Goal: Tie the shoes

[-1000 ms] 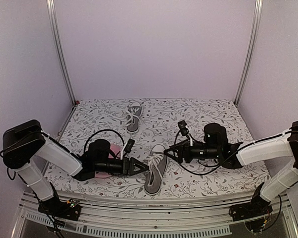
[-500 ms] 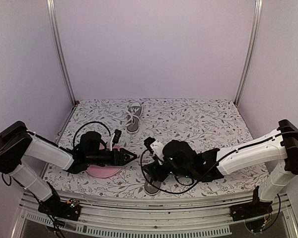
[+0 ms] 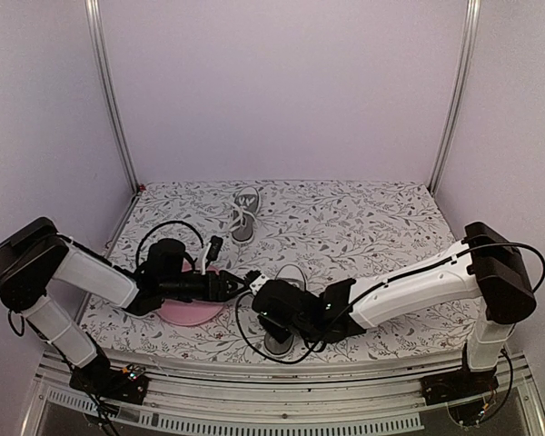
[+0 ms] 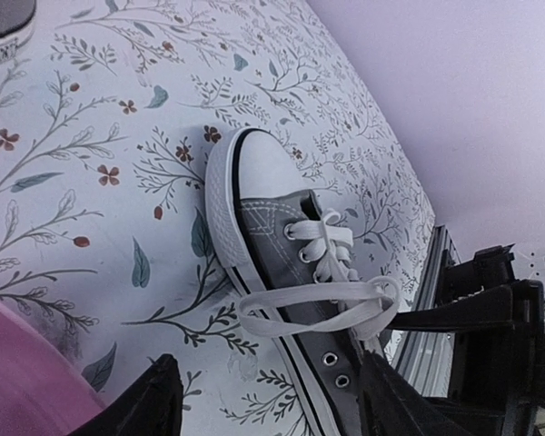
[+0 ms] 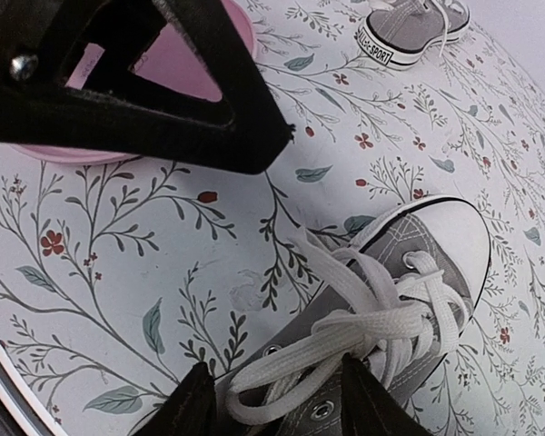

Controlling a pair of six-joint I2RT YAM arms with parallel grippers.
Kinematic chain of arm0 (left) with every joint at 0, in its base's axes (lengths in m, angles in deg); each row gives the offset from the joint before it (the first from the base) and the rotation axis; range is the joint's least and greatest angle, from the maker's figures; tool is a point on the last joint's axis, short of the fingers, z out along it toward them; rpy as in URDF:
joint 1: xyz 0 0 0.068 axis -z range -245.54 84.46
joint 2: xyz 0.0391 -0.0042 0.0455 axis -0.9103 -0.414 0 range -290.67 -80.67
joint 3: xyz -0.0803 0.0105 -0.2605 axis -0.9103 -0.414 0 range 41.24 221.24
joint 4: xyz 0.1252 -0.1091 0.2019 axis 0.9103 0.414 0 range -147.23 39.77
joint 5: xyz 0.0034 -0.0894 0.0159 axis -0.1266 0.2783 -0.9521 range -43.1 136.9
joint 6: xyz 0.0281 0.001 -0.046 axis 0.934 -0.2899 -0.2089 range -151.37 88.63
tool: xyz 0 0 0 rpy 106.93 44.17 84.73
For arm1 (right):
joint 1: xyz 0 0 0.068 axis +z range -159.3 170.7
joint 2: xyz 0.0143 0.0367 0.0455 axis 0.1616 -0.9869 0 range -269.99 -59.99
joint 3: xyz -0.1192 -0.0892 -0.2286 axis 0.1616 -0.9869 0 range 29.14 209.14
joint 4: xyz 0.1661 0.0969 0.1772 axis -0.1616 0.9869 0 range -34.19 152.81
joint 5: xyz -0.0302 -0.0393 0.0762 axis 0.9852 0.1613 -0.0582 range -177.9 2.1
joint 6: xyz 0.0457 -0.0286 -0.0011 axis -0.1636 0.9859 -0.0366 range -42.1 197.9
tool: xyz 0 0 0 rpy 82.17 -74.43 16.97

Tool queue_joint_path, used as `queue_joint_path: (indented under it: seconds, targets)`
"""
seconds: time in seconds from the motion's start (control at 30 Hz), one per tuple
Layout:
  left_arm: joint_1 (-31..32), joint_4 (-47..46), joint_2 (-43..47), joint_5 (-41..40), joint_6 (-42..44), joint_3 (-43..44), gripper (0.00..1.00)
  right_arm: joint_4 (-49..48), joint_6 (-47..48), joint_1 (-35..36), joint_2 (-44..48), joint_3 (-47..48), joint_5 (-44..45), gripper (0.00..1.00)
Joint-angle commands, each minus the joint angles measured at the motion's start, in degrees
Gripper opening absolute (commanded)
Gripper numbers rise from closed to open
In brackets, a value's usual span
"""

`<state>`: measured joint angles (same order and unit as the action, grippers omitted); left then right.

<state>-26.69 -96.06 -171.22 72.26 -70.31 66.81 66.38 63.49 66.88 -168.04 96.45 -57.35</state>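
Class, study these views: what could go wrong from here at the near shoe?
The left gripper and right gripper sit very close together at the near shoe; they might collide. Its laces lie bunched between the right jaws, which might pinch several strands or drag the shoe.

Near shoe (image 3: pixel 290 272) mostly hidden beneath right arm (image 3: pixel 418 282), far shoe (image 4: pixel 2 20) cropped

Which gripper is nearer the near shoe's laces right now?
Right. The right gripper hangs directly over the near shoe, its open jaws straddling the laces. The left gripper sits to the robot's left of the shoe, by the pink plate, not touching it.
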Motion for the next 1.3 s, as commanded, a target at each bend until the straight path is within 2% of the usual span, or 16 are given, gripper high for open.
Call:
queue_joint_path:
  seconds: [0.0,0.23,0.4,0.53,0.67,0.87,1.07,1.27]
  targets:
    - [-1.2,-2.6,-0.5,1.9,1.8,0.3,0.66,5.4,-2.2,0.5,-2.0,1.6,4.0,0.4]
    - [-0.9,-5.5,-3.8,7.1,5.2,1.3,0.64,2.4,-5.7,0.0,4.0,-1.6,1.0,0.14]
    - [0.7,-7.1,-7.1,10.0,7.1,3.1,0.63,-4.2,-7.8,-3.1,9.3,-8.0,-7.6,0.05]
    - [1.8,-7.1,-9.6,10.7,9.8,4.5,0.63,-10.4,-8.6,-5.8,11.9,-12.4,-14.9,0.04]
    - [2.6,-7.9,-12.3,13.3,11.8,5.9,0.63,-12.8,-9.3,-7.5,12.6,-14.2,-18.7,0.03]
    - [3.1,-11.5,-15.9,16.6,13.4,6.3,0.65,-15.0,-10.3,-9.0,13.4,-16.0,-21.4,0.03]
    - [3.2,-10.1,-17.8,16.0,14.3,7.8,0.54,-15.4,-10.7,-9.6,14.2,-16.9,-22.0,0.03]
    - [3.7,-8.2,-18.6,13.7,15.0,9.4,0.52,-16.1,-11.0,-10.1,14.5,-17.3,-22.5,0.03]
